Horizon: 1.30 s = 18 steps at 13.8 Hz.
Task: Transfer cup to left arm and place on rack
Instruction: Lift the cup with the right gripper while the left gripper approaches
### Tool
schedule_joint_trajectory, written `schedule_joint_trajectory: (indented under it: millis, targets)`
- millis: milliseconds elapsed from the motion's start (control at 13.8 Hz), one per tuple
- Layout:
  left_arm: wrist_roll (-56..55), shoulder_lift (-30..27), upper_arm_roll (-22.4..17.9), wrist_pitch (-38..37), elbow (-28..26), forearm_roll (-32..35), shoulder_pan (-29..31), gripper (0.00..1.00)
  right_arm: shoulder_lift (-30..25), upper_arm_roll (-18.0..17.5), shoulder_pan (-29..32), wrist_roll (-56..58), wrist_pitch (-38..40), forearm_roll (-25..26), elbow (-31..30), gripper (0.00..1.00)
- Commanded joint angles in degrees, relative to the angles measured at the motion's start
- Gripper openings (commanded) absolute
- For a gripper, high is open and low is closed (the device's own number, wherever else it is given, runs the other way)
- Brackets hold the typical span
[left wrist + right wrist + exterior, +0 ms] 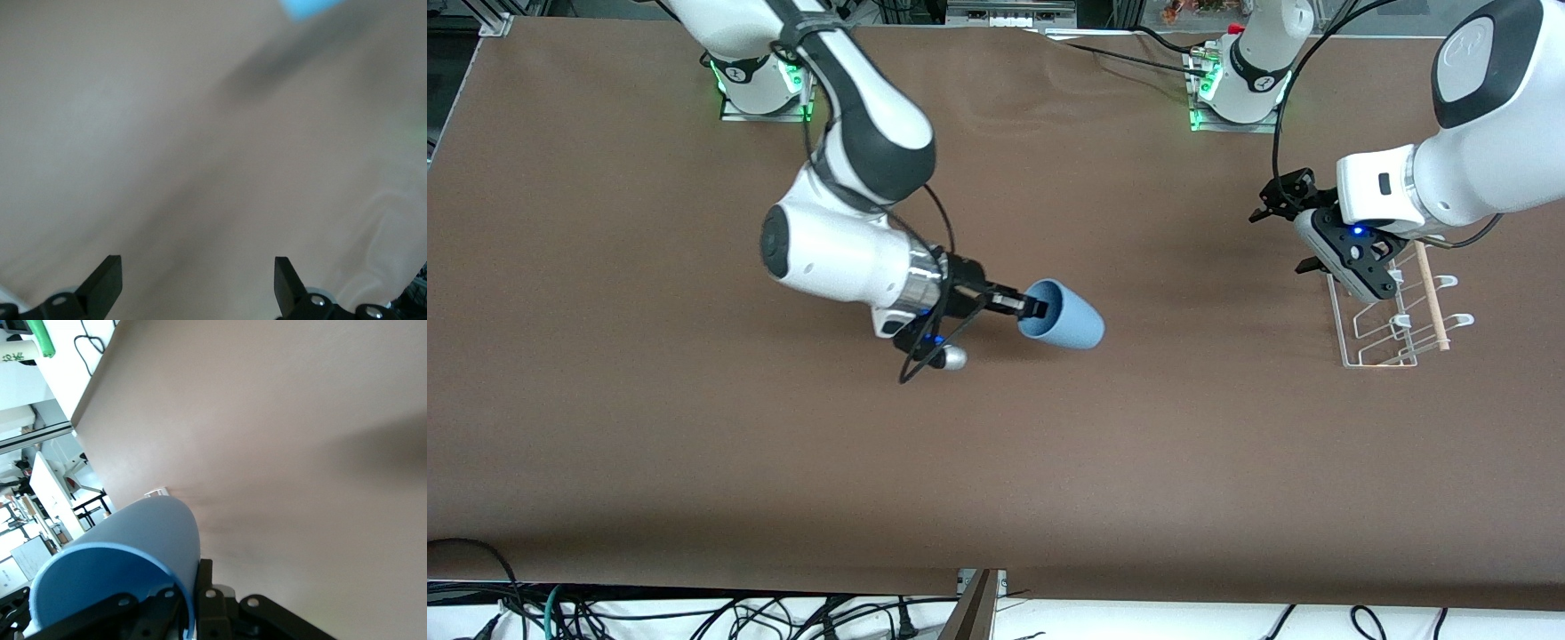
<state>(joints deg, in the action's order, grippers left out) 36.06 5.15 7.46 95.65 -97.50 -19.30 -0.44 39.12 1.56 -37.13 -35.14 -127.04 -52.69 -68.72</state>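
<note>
Over the middle of the bench was where I had the cup, up in the air and clamped by its rim in my right gripper. One finger sat inside the mouth and the other outside the wall, which you could see nicely in the right wrist view with the blue rim curling right over the fingers. I figure I grabbed it that way on purpose: pinching just the lip left the whole body sticking out free, so my other arm had plenty of plain wall to take hold of.

Orientation-wise, the cup was lying on its side. Long axis ran roughly level along the bench, mouth facing back at my right wrist and the closed bottom pointing toward the left arm's end, a bit toward the front camera too.

My left gripper was on its way to the cup but still well apart from it, fingers spread wide with nothing in them, high in the air off to the side of the rack. Sending it to take the cup made sense to me, since the cup would end up on those pegs anyway.
</note>
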Motion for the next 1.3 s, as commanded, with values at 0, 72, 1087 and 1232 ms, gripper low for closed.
schedule_joint_trajectory:
  millis: [0, 72, 1087, 1232]
  targets:
    - [8.5, 1.7, -0.2, 3.2, 1.2, -6.1, -0.6, 1.0, 2.7, 0.6, -1.8, -3.7, -0.5, -1.3, 5.4, 0.0]
    - [12.4, 2.6, -0.2, 4.2, 1.2, -9.3, -0.7, 1.0, 2.7, -0.5, -1.9, -3.7, -0.5, -1.3, 5.8, 0.0]
    - [45.0, 10.0, -0.1, 20.0, 1.1, -21.1, -9.3, 1.0, 2.5, -2.9, -0.9, -3.6, -0.6, -3.4, 5.9, 0.0]
    - [45.0, 10.1, -0.1, 22.8, 0.8, -21.2, -10.5, 1.0, 2.5, -2.9, -0.9, -3.6, -0.6, -3.4, 5.9, 0.0]
